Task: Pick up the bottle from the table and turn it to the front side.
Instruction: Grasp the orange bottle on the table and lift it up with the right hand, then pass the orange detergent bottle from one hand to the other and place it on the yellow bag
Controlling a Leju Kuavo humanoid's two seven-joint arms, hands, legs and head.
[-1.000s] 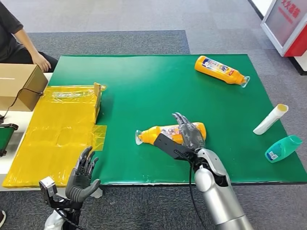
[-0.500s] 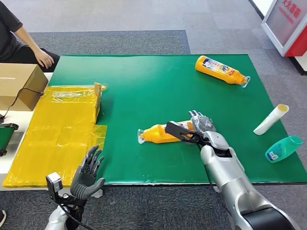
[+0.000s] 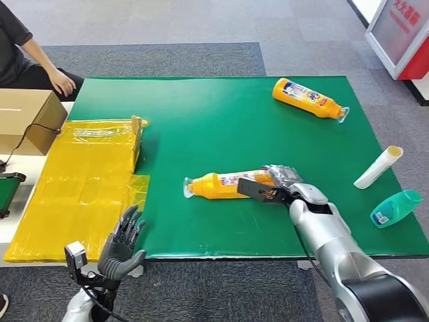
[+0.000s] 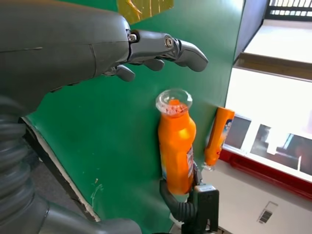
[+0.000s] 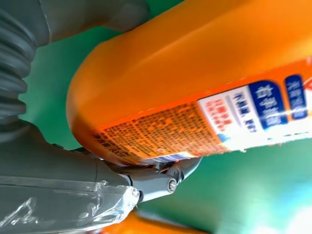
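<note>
An orange bottle (image 3: 222,183) with a clear cap lies on its side in the middle of the green table (image 3: 202,114), cap toward the left. My right hand (image 3: 283,180) grips its base end, and the right wrist view shows the bottle (image 5: 191,87) clamped between thumb and fingers (image 5: 162,183), its printed label facing the camera. My left hand (image 3: 121,245) hovers open at the table's front left edge, holding nothing. In the left wrist view the spread fingers (image 4: 162,46) point toward the bottle (image 4: 176,146) from a distance.
A second orange bottle (image 3: 308,98) lies at the back right. A white tube (image 3: 378,166) and a teal bottle (image 3: 395,206) lie at the right edge. A yellow sheet (image 3: 81,181) and a cardboard box (image 3: 27,117) are on the left, with a person (image 3: 30,57) seated behind.
My right arm has swung to the right and the hand has closed around the bottle's base. The bottle has turned about its length and its cap end has shifted slightly left. The left hand rose slightly.
</note>
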